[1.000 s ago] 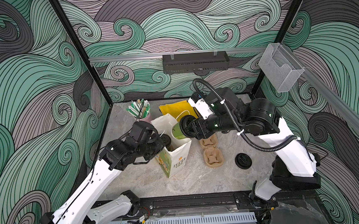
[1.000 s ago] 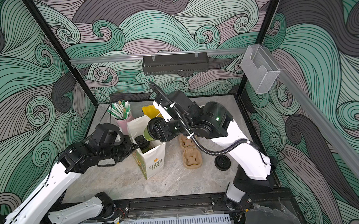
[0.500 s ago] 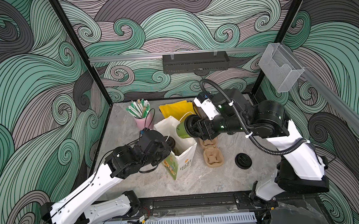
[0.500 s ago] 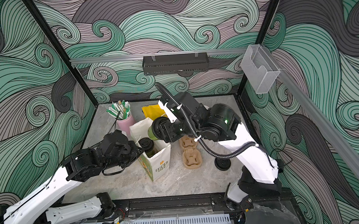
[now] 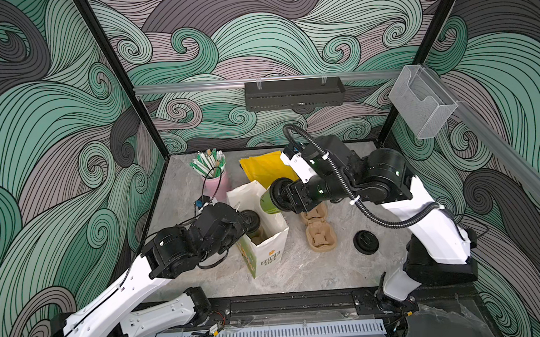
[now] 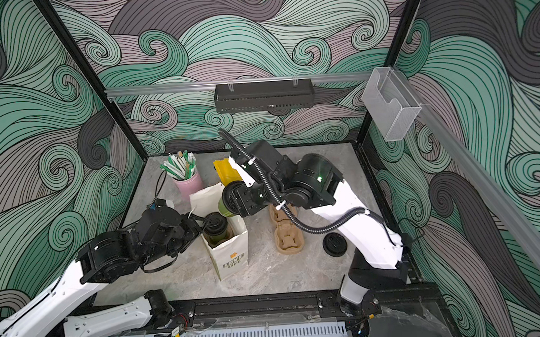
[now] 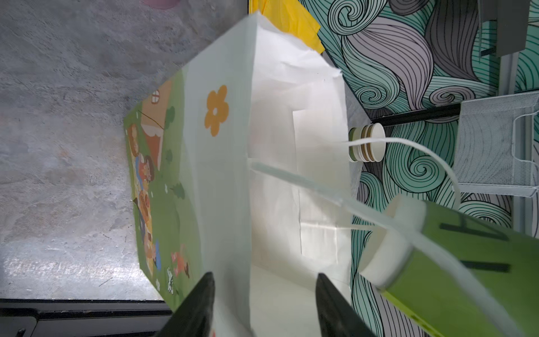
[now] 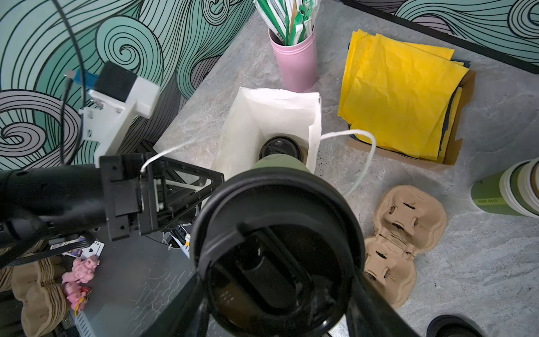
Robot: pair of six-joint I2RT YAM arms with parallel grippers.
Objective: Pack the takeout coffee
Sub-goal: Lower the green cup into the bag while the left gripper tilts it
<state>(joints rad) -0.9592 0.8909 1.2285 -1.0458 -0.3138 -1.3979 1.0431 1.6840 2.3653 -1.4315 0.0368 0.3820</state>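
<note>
Enclosing grey marbled tabletop (image 5: 305,272), swirl-patterned walls (image 5: 285,38).

On your worktop (image 5: 302,271): bag (image 5: 268,250) at centre, a cup (image 6: 215,225) in it, a second cup (image 5: 266,203) above; carrier (image 5: 320,237) to its right, lid (image 5: 366,241) beyond; straws (image 5: 210,165), napkins (image 5: 262,168) behind.

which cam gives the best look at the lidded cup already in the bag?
A top view: the lidded cup shows lid and side, standing in the paper bag; both top views have it. Right wrist catches only the lid, past the held cup. Left wrist misses it.
</note>
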